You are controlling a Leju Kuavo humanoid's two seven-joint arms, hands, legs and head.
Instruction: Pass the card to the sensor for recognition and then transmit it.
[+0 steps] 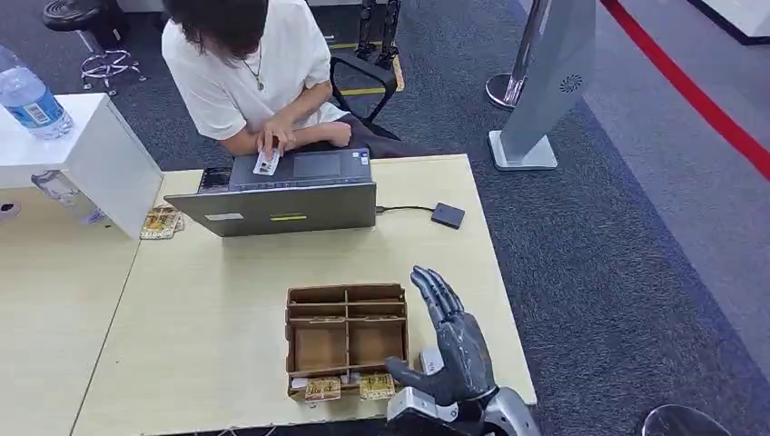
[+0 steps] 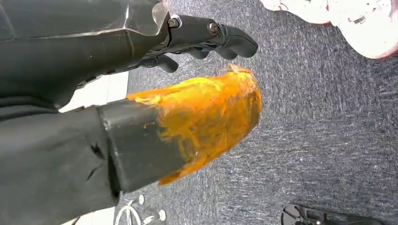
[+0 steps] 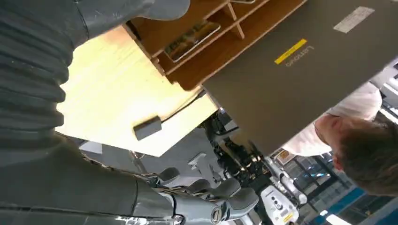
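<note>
A wooden compartment tray (image 1: 345,338) stands near the table's front edge, with patterned cards (image 1: 322,389) lying in its front slots. One of these cards (image 3: 190,40) shows in a slot in the right wrist view. The small black sensor box (image 1: 447,215) lies on the table on a cable, right of the laptop (image 1: 286,207); it also shows as the sensor box (image 3: 147,127). My right hand (image 1: 451,341) hovers just right of the tray, fingers spread and stretched forward, holding nothing. A person behind the laptop holds a white card (image 1: 266,163). My left hand (image 2: 211,40) hangs over grey carpet with nothing in it.
A white box (image 1: 91,159) with a water bottle (image 1: 29,98) stands at the far left, a small stack of cards (image 1: 162,221) beside it. The table's right edge (image 1: 508,309) is close to my right hand. A grey stand (image 1: 545,82) is on the carpet beyond.
</note>
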